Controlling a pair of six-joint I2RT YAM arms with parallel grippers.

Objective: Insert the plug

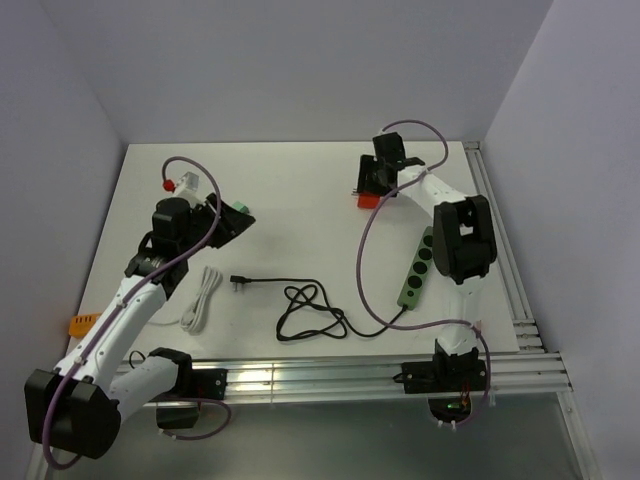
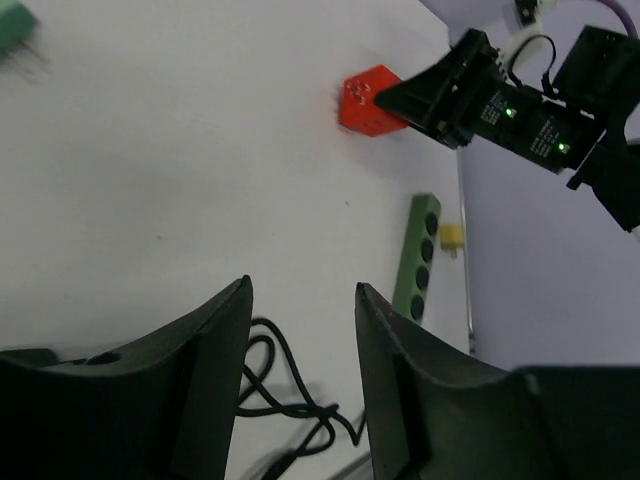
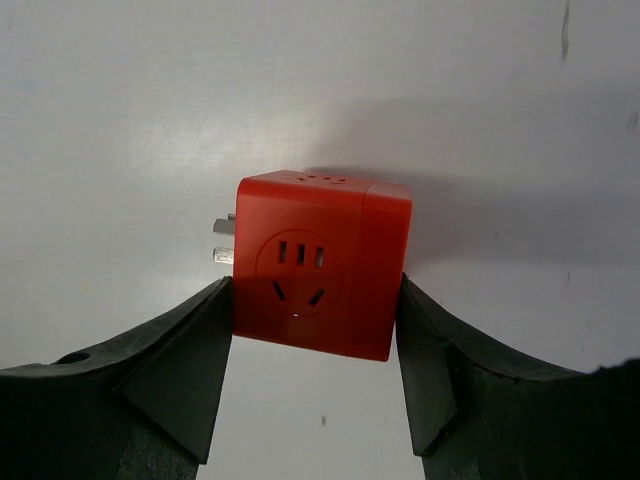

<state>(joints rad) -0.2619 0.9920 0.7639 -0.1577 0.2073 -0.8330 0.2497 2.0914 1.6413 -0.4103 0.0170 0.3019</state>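
The right gripper [image 3: 315, 288] has its two fingers pressed on opposite sides of the red cube adapter [image 3: 320, 265], which is held off the table [image 3: 120, 90]; the socket face of the cube looks up between the fingers, and its two metal prongs [image 3: 224, 240] stick out just past the tip of the finger on the left of the wrist view. The left gripper [image 2: 303, 290] hangs above the table with a narrow gap between its fingers and nothing inside it; a black cable [image 1: 312, 312] lies below them, and a small green adapter [image 2: 12, 25] lies well ahead of the tips. The green power strip [image 1: 420, 265] lies well apart from the right fingers, on the side toward the arm bases.

I judge that the step in hand is the grasp of the cube; the insertion is not yet begun. The next move probably calls for a firm hold, a turn that aims the prongs down at one socket of the strip, then a straight push; the strip looks unfixed, so it may slide.
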